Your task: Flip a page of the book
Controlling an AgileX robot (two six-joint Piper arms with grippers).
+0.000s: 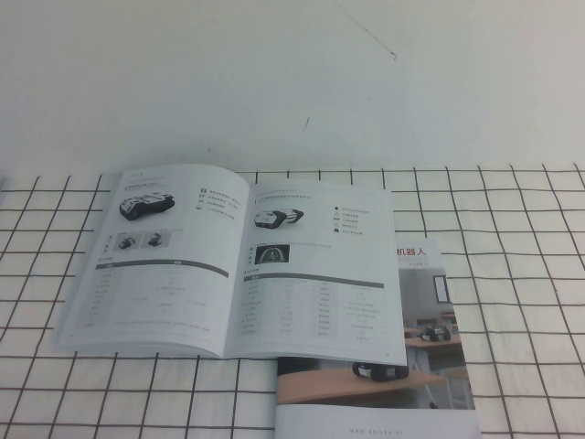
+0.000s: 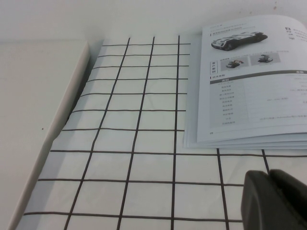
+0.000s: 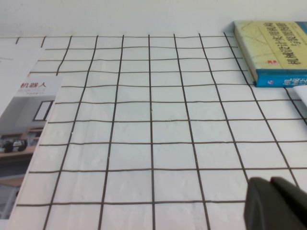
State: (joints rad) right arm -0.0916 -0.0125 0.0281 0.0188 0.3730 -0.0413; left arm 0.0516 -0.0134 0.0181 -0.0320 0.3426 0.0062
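The book (image 1: 233, 265) lies open on the grid-patterned cloth (image 1: 512, 238), its spine running away from the robot, its right half overlapping a colour-cover brochure (image 1: 420, 366) beneath. The page (image 1: 315, 274) to be turned is, by my reading, the right-hand leaf — it lies flat, with a small vehicle photo above a spec table. Neither arm shows in the high view. The left gripper (image 2: 276, 201) hovers over bare cloth just short of the book's near-left corner; the right gripper (image 3: 278, 203) hangs over empty grid, well apart from the brochure and from a blue-spined book (image 3: 276, 48) at the far edge. On both, only a dark fingertip shows, so I cannot tell how wide either stands.

The risk ahead: the glossy leaves are stacked thinly, so a fingertip may catch several at once — or slide off without lifting any. Pressing hard could drag the whole booklet across the brochure underneath.
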